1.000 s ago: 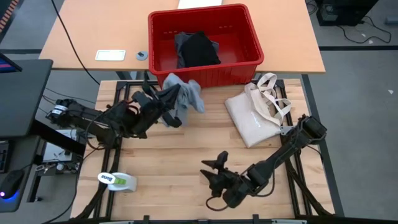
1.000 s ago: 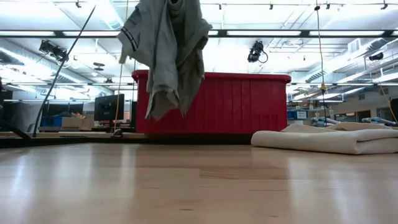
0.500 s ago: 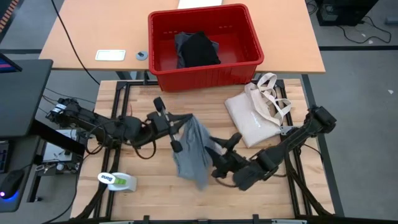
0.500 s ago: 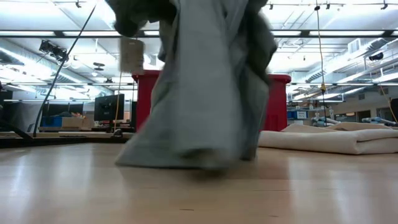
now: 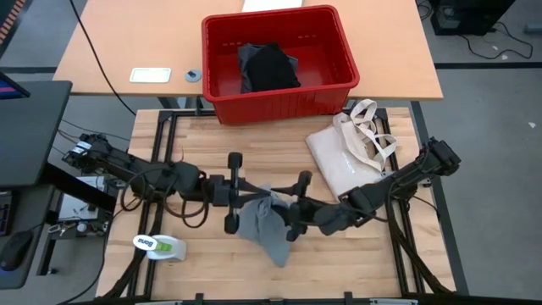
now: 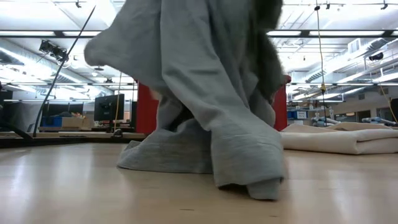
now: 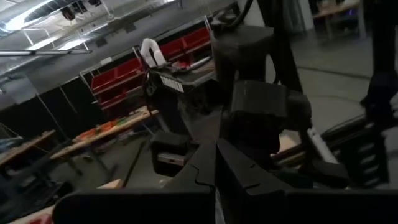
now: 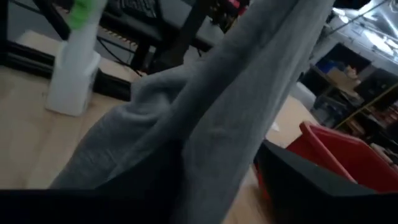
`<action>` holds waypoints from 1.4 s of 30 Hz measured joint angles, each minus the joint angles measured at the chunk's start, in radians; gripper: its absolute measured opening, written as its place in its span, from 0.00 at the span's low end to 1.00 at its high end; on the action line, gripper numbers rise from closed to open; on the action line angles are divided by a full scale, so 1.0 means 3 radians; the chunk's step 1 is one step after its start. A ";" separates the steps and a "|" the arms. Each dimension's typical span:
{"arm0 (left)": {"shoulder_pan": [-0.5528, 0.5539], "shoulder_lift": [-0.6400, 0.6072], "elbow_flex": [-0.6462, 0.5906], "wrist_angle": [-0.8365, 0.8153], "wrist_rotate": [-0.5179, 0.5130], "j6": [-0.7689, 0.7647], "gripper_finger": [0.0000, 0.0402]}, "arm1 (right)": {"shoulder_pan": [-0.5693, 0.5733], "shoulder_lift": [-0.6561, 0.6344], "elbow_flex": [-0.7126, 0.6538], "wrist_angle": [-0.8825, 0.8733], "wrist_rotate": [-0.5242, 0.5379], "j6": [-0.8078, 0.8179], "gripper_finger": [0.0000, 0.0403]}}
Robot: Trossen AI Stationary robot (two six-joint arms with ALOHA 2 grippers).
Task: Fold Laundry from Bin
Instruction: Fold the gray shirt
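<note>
The wooden table (image 5: 212, 263) carries a light grey T-shirt (image 5: 264, 227) near the middle of its front half, its lower folds bunched on the boards (image 6: 205, 155). A cream tote bag (image 5: 343, 161) lies flat near the back right corner, its loop handles towards the right edge. A white and green bottle (image 5: 161, 246) stands upright by the front left corner. Behind the wooden table stands a lighter tabletop (image 5: 127, 51) holding a red bin (image 5: 279, 100) with dark clothes (image 5: 269, 68) inside, a white card (image 5: 150, 74) and a small grey ring (image 5: 193, 75).

Left pincer (image 5: 246, 193) clamped — right pincer (image 5: 292, 206) spread.
</note>
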 joint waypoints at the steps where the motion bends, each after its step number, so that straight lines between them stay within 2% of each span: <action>1: 0.0001 0.0000 0.0000 -0.0013 -0.0001 0.0047 0.02 | -0.0009 0.0000 0.0000 -0.0025 0.0000 0.0003 0.47; 6: -0.0008 0.0000 0.0000 -0.0029 -0.0079 0.0134 0.05 | -0.0001 -0.0003 0.0000 -0.0073 0.0008 -0.0081 0.09; 7: -0.0018 0.0000 0.0000 -0.0026 -0.0104 0.0135 0.07 | 0.0012 -0.0005 0.0000 -0.0078 -0.0009 -0.0133 0.05; 11: -0.0143 -0.0023 0.0000 -0.0062 -0.0376 0.0294 0.24 | 0.0100 -0.0007 0.0000 -0.0151 0.0076 -0.0152 0.07; 16: -0.0455 -0.0098 0.0000 -0.0294 -0.0715 0.0536 0.48 | 0.0347 -0.0150 -0.0002 -0.0860 0.0201 0.0143 0.03; 18: -0.0580 -0.0134 0.0000 -0.0569 -0.0837 0.0377 0.54 | 0.0480 -0.0258 -0.0003 -0.1146 0.0233 0.0343 0.03; 20: -0.0628 -0.0142 0.0000 -0.0971 -0.0842 0.0010 0.58 | 0.0626 -0.0365 -0.0003 -0.1418 0.0203 0.0597 0.04; 22: -0.0641 -0.0126 -0.0057 -0.1425 -0.0771 -0.0503 0.59 | 0.0746 -0.0448 -0.0003 -0.1677 0.0087 0.1018 0.06; 24: -0.0596 -0.0064 -0.0275 -0.1588 -0.0670 -0.0938 0.59 | 0.0829 -0.0499 -0.0003 -0.1996 -0.0047 0.1461 0.08; 27: -0.0582 0.0041 -0.0781 -0.1376 -0.0621 -0.1299 0.58 | 0.0880 -0.0484 -0.0003 -0.2408 -0.0075 0.2036 0.08; 29: -0.0538 0.0130 -0.1085 -0.0864 -0.0611 -0.1397 0.57 | 0.0886 -0.0433 -0.0003 -0.2604 -0.0111 0.2274 0.07; 32: -0.0439 0.0269 -0.1451 -0.0190 -0.0612 -0.1610 0.55 | 0.0880 -0.0345 -0.0003 -0.2701 -0.0267 0.2360 0.06; 34: -0.0348 0.0388 -0.1580 0.0142 -0.0493 -0.1838 0.55 | 0.0874 -0.0297 -0.0003 -0.2694 -0.0328 0.2347 0.06; 38: -0.0158 0.0680 -0.1593 0.0426 0.0040 -0.2260 0.54 | 0.0854 -0.0278 -0.0009 -0.2679 -0.0316 0.2352 0.07; 42: -0.0109 0.1066 -0.1470 0.0424 0.0143 -0.2333 0.54 | 0.0835 -0.0277 -0.0010 -0.2614 -0.0234 0.2342 0.07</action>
